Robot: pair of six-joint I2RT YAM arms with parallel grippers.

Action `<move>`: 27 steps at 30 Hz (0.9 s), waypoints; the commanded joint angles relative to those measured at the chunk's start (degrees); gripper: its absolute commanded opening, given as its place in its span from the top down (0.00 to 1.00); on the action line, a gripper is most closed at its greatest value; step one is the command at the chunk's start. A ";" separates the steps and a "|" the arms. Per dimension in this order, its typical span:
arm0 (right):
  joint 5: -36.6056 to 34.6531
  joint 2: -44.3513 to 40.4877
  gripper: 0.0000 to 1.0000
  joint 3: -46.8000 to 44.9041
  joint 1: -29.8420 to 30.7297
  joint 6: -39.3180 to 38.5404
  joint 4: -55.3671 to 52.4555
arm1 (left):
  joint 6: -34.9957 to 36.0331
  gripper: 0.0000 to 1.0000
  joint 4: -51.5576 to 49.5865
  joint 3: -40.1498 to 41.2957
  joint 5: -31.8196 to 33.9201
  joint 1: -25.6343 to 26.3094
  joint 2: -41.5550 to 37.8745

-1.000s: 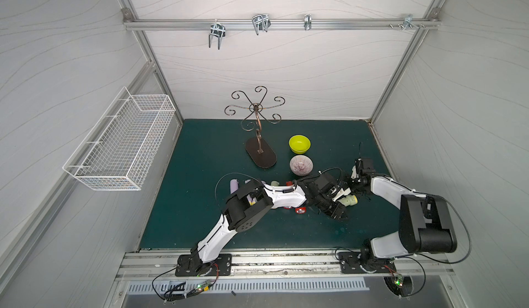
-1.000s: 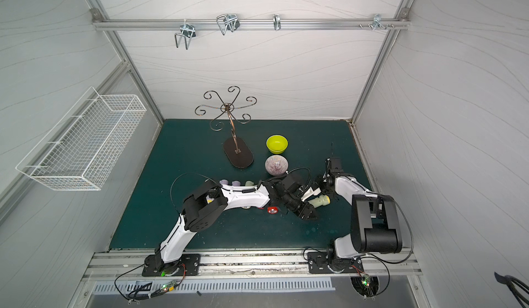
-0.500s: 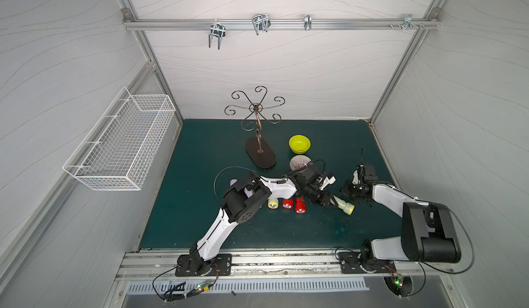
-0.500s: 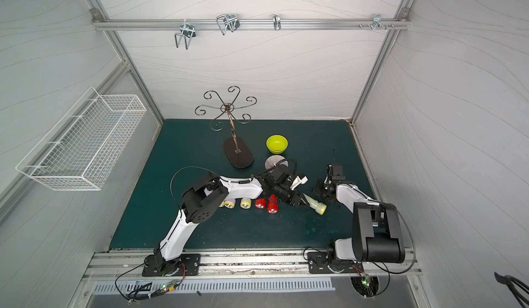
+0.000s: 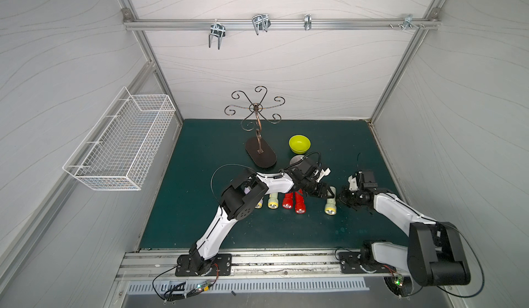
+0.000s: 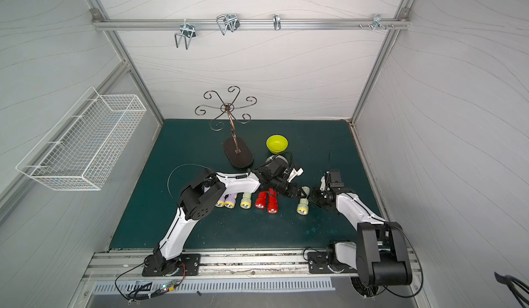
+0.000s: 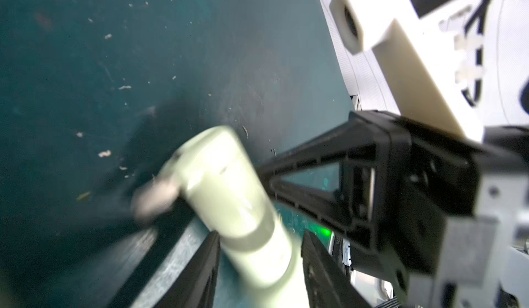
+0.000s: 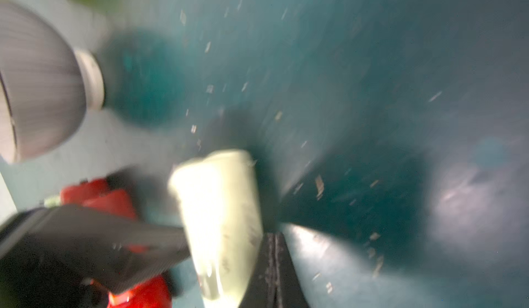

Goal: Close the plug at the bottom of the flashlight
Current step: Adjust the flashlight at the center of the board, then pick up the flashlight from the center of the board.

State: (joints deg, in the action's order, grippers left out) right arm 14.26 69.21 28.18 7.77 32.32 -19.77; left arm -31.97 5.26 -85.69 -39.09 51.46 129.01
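A pale green flashlight point(image 5: 329, 203) point(image 6: 303, 203) lies low over the green mat point(image 5: 200, 155), lens toward the front. My left gripper point(image 5: 323, 193) point(image 7: 259, 240) is shut on its body, one finger on each side. In the left wrist view the grey plug point(image 7: 154, 197) hangs out beside the flashlight's bottom end point(image 7: 211, 140), blurred. My right gripper point(image 5: 342, 199) point(image 8: 272, 263) is shut, and its fingers point(image 7: 315, 172) lie against the flashlight's right side. The flashlight point(image 8: 220, 220) fills the middle of the right wrist view.
Two red flashlights point(image 5: 293, 203), another pale one point(image 5: 272, 202) and two purple ones point(image 6: 224, 201) lie in a row to the left. Behind stand a yellow-green bowl point(image 5: 299, 143), a grey bowl point(image 8: 37, 83) and a metal stand point(image 5: 260, 155). A wire basket point(image 5: 120, 146) hangs on the left wall.
My left gripper has carried the pale flashlight to the left and turned it, so its lens now points to the front. The right gripper drew away to the right, then came back beside it.
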 commanded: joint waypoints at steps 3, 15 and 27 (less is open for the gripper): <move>1.77 -3.01 1.00 -0.89 5.63 3.79 -1.55 | 0.47 0.49 0.00 -3.17 -0.38 0.21 0.86; 3.05 -17.06 1.00 0.98 -2.82 0.08 -13.49 | 12.65 0.44 -15.14 -6.11 7.73 1.91 -2.99; 3.94 -21.62 0.99 4.68 -4.44 -1.13 -18.47 | 21.11 0.40 -27.29 -14.51 16.18 4.86 -0.68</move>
State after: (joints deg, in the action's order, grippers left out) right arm 17.23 47.48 31.94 3.62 31.68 -36.03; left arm -14.63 -18.59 -96.29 -25.87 56.14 128.29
